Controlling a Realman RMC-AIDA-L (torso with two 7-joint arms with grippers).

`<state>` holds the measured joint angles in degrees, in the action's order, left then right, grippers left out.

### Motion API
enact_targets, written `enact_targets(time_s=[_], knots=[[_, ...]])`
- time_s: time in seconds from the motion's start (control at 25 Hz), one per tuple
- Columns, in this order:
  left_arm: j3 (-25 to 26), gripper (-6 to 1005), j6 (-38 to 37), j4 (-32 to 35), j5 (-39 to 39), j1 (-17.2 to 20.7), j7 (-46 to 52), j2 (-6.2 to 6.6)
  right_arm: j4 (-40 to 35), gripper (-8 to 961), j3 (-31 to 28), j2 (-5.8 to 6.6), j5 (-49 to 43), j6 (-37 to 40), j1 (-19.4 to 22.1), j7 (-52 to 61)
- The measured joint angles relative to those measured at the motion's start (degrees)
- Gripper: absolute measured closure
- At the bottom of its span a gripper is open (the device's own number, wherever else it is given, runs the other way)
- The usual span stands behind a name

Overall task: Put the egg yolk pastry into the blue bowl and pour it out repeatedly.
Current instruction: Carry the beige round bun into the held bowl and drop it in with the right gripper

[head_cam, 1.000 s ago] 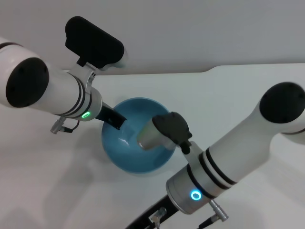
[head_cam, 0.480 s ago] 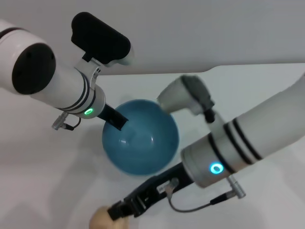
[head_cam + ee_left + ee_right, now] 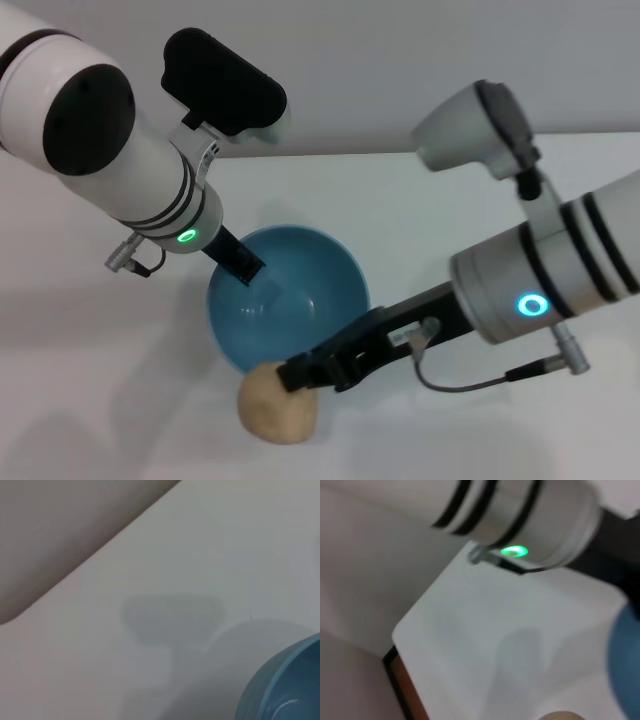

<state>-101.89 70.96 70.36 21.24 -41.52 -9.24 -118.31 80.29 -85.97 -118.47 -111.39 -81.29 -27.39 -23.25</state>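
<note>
Tan pastry [image 3: 277, 402] is outside the bowl [image 3: 340, 268], at its near rim, clenched in the right gripper's [image 3: 292, 377] jaws. It hangs well above the white desk [image 3: 420, 200]. Left gripper [image 3: 243, 268] reaches over the bowl's left rim; jaws look clamped on the wall, though the tips are hard to read. Bowl sits upright and empty. Judgement: start of a cycle, pastry grasped, drop into bowl and pour both still to come.
</note>
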Motion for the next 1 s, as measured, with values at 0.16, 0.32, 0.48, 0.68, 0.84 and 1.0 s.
enact_targets(time_s=[0.16,0.32,0.48,0.68,0.84,1.0], knots=[[0.19,1001,1.46,-0.09,0.04,-0.27,0.00,0.01,3.17,922,-1.53,-0.01,-2.02,-1.47,1.95,1.17],[0.28,1000,2.93,-0.13,0.25,-0.54,1.54,-0.11,5.46,915,-1.78,-0.04,-6.00,-1.88,2.89,3.34],[0.35,1000,5.52,-0.13,1.83,-0.94,3.07,-0.16,5.65,908,-2.12,-0.09,-8.81,-1.82,3.02,4.33],[-0.21,1000,6.90,-0.14,3.25,-0.87,3.09,-0.24,5.08,899,-2.27,-0.30,-12.09,-0.17,2.39,4.30],[-0.30,1000,7.45,-0.13,5.65,-0.71,2.86,-0.20,4.35,892,-1.81,-0.30,-13.07,2.07,1.59,3.99],[-0.33,1001,7.92,-0.13,6.31,-0.58,2.95,-0.21,1.86,885,-1.03,-0.30,-14.13,4.45,0.33,3.85]])
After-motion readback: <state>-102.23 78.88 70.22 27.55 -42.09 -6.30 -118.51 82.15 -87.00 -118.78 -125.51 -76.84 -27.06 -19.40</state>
